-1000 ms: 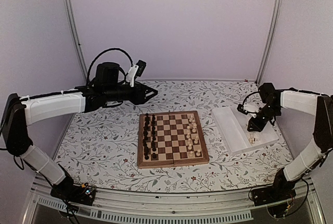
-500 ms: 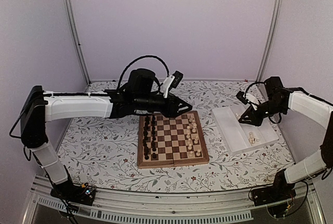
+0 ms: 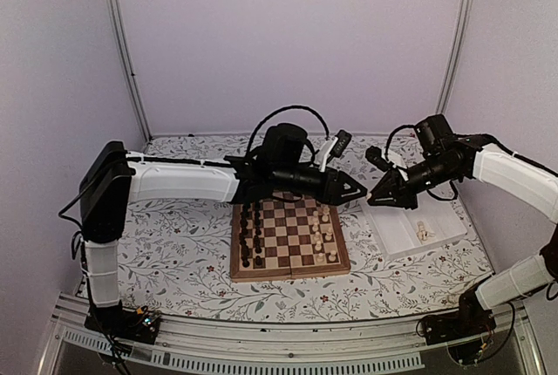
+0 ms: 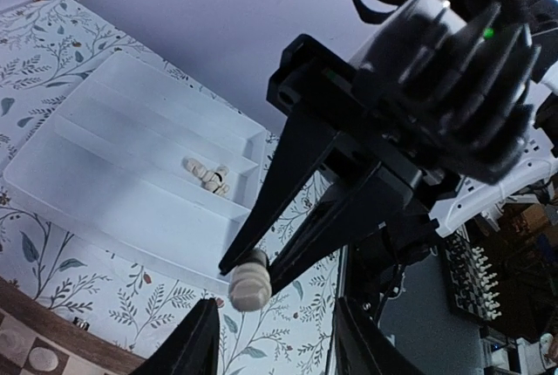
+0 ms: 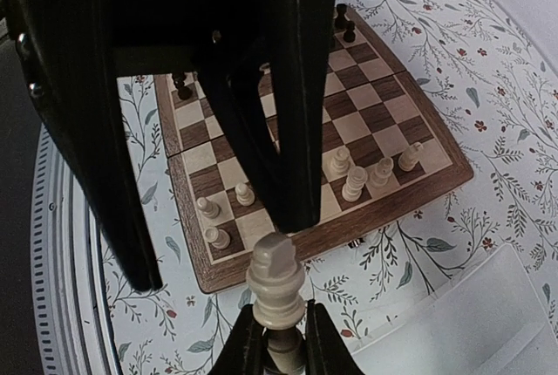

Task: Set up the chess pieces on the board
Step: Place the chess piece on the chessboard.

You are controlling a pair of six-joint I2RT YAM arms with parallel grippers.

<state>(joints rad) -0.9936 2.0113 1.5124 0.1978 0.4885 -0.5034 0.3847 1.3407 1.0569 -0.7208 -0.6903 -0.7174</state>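
The board [image 3: 292, 272] lies mid-table with cream chess pieces [image 3: 324, 231] on its right files and dark pieces [image 3: 251, 227] on its left files. My right gripper [image 3: 375, 197] is shut on a cream piece [image 5: 277, 283], held in the air between the board and the white tray [image 3: 397, 218]. In the left wrist view the same piece [image 4: 250, 280] sits at the right gripper's fingertips. My left gripper [image 3: 355, 192] is open and empty, tip to tip with the right gripper. Its fingers [image 5: 288, 87] straddle the view just below the held piece.
The tray holds a few loose cream pieces [image 3: 423, 233], also seen in the left wrist view [image 4: 209, 174]. The board [image 5: 392, 209] lies above the held piece in the right wrist view. The left arm spans above the board's far edge.
My left arm has swung right across the board's far side. My right gripper has left the tray with a cream piece and moved left to meet the left gripper.
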